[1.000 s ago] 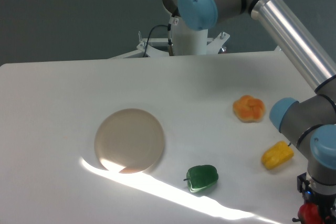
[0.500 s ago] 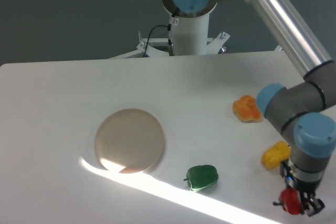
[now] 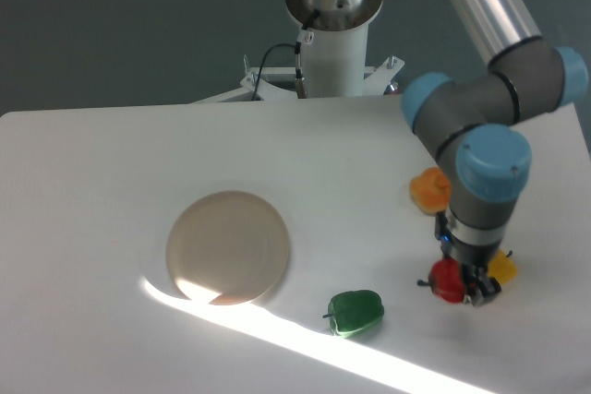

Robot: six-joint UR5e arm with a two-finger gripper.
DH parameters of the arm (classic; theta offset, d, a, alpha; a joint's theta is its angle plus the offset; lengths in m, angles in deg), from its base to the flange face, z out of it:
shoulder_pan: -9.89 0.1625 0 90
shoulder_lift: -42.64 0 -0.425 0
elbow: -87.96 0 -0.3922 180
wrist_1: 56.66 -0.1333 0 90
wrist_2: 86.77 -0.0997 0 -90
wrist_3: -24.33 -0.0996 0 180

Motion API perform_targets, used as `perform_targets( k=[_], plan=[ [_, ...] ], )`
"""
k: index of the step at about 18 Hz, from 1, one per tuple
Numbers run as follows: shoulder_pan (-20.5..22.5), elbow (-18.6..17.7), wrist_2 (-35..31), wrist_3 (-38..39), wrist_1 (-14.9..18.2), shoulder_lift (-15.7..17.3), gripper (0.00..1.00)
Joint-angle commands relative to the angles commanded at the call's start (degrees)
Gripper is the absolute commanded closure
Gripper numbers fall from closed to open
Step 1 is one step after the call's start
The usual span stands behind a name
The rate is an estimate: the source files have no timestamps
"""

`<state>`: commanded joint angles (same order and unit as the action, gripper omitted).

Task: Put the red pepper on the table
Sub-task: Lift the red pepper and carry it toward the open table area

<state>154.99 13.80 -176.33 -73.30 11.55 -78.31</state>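
Red pepper [image 3: 448,281] seemingly in claw [image 3: 464,287]

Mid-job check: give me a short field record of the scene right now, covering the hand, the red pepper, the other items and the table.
hand: shut on the red pepper, pointing down over the right part of the table
red pepper: held in the hand; lifted clear of the table
table: white, sunlit strip across the front
green pepper: on the table, left of the hand
yellow pepper: right of the hand, mostly hidden
orange pepper: behind the arm, partly hidden
plate: beige, round, nothing on it
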Motion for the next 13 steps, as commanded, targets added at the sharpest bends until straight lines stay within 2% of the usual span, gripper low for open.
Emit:
perform_targets(
  k=[4,6,13],
  plan=[
    [0.26,-4.75,-0.18,-3.79,-0.09,2.82,0.40],
    [0.09,-5.38,-0.27,-3.88,0.09,3.61,0.40],
    [-2.28,-12.14,0.61,2.44,-0.88,5.99,0.40]
  ],
)
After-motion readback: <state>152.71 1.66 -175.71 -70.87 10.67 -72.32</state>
